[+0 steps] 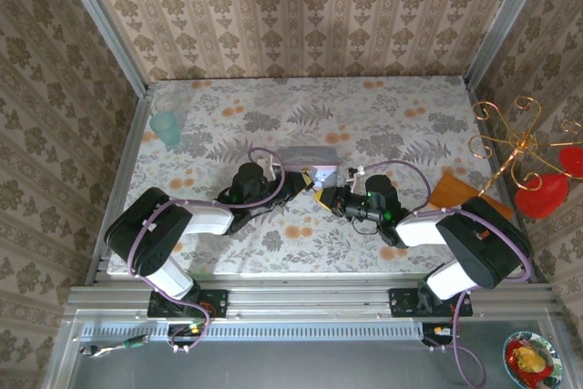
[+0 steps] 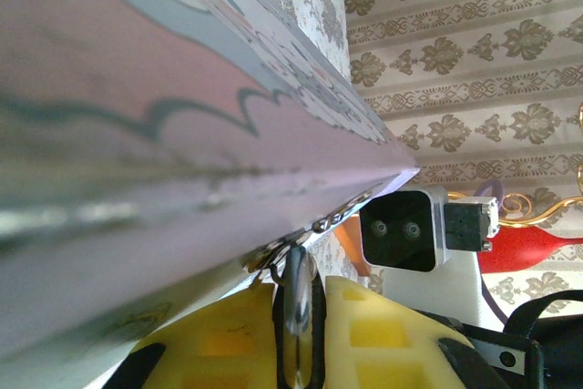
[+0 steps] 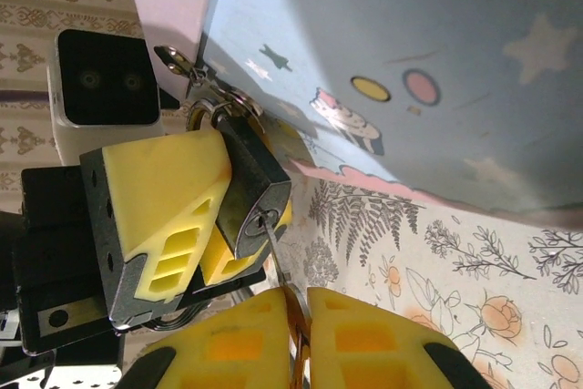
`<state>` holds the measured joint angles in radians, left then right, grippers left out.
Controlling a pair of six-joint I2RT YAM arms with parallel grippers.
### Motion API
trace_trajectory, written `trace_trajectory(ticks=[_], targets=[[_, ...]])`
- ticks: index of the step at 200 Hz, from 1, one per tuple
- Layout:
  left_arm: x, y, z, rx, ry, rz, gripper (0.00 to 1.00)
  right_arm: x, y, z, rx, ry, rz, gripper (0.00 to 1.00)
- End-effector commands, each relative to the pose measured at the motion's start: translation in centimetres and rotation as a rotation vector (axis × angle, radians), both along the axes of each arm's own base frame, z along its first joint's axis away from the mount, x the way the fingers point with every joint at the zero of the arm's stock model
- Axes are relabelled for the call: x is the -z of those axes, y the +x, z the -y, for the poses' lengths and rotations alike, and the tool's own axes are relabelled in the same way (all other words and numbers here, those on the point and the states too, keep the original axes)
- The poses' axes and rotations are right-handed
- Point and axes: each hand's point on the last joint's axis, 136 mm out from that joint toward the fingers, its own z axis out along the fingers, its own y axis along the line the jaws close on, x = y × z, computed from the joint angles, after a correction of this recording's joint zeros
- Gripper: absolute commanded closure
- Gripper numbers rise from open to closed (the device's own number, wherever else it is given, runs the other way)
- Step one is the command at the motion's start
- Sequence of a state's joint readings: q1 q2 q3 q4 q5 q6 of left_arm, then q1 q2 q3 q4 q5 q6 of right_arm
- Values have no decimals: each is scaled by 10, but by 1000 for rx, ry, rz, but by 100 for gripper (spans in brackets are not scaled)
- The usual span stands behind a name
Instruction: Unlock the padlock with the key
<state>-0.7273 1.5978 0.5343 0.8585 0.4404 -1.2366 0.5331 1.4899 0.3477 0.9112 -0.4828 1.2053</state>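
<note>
The dark padlock (image 3: 248, 190) hangs by its silvery shackle (image 3: 211, 114) from the hasp of the pale blue cartoon tin (image 3: 410, 52). My left gripper (image 2: 299, 287) is shut on the padlock (image 2: 299, 312), seen edge-on between its yellow fingers (image 2: 223, 334). In the right wrist view those same left fingers (image 3: 164, 211) clamp the lock body from the left. My right gripper (image 3: 299, 296) is shut on the key (image 3: 293, 309). The key's thin blade (image 3: 276, 248) reaches up and its tip sits in the keyhole (image 3: 261, 220). From above, both grippers (image 1: 308, 185) (image 1: 328, 199) meet just in front of the tin (image 1: 305, 158).
A teal cup (image 1: 167, 127) stands at the back left of the floral table. An orange piece (image 1: 453, 192) lies by the right arm. A gold wire stand with red pieces (image 1: 533, 166) rises at the right edge. Patterned walls close in the back and sides.
</note>
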Motion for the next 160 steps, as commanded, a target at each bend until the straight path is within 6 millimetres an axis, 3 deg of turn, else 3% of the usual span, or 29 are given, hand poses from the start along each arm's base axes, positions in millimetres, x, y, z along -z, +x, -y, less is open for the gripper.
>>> trace_trajectory(ticks=[1,91,160], targets=[[-15,-37,20,166,-66,0,100,-17,23,10,101,-20,93,86],[-16,-46,28,205,-63,8,100,-23,26,5,87,-10,104,84],[-3,-54,37,232,-37,-14,100,-36,30,-5,63,3,126,81]])
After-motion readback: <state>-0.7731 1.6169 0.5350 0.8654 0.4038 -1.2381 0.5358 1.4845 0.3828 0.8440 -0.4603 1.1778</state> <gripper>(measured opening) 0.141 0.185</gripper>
